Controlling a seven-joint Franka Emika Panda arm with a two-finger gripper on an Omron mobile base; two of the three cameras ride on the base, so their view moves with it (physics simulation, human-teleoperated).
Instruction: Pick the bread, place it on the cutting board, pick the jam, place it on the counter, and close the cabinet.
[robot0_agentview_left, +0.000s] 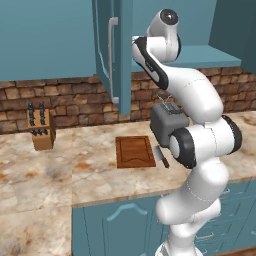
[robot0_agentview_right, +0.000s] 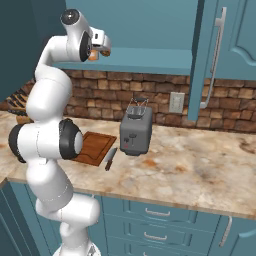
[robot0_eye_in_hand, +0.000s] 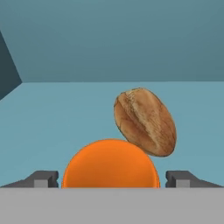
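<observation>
The end effector is spread, with the jam seen between its fingers inside the cabinet. The bread is seen just behind the jam.

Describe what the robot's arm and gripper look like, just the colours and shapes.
The arm is glossy white, built of rounded, bulging segments with dark grey to black bands and round caps at the joints. No cables show. The gripper ends in two small dark grey, blocky fingertips, seen in the hand view.
</observation>
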